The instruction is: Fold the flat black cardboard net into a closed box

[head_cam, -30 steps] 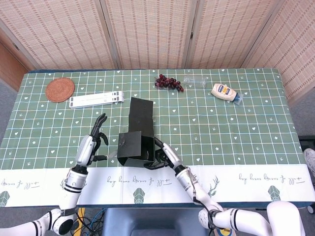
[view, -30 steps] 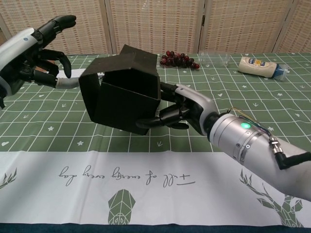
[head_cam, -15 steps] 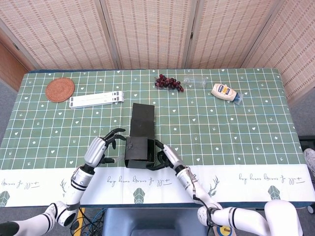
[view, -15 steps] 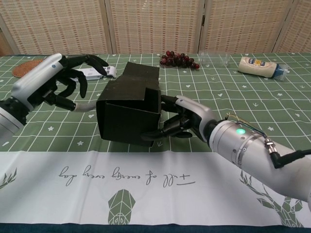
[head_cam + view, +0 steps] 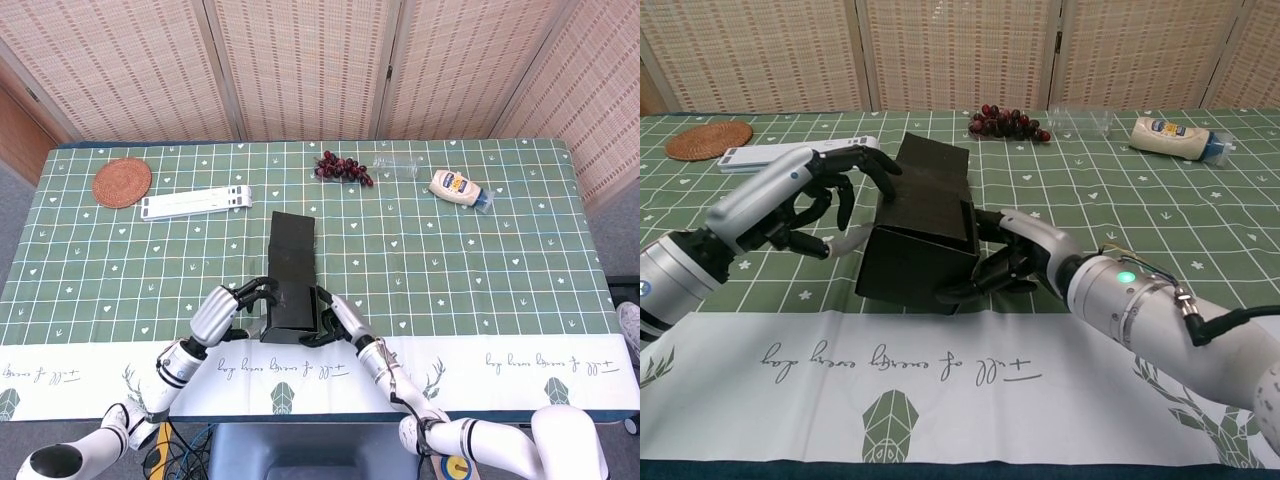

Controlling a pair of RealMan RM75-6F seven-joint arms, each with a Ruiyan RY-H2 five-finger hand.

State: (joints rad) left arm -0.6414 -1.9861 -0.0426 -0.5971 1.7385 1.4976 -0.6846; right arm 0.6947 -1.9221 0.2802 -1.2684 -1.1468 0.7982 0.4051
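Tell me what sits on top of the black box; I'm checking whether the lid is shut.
Left hand fingers rest on the black box top panel. A flap extends behind it. Inside is hidden.

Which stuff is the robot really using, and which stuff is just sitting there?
Using: black box, left robot hand, right robot hand.

Just sitting there: grapes, mayo bottle, clear bottle, round mat, white bar.

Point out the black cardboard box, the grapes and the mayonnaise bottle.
black cardboard box (image 5: 915, 262): chest view, its near front face.
grapes (image 5: 1007, 122): chest view, middle of the bunch.
mayonnaise bottle (image 5: 455, 186): head view, its label.
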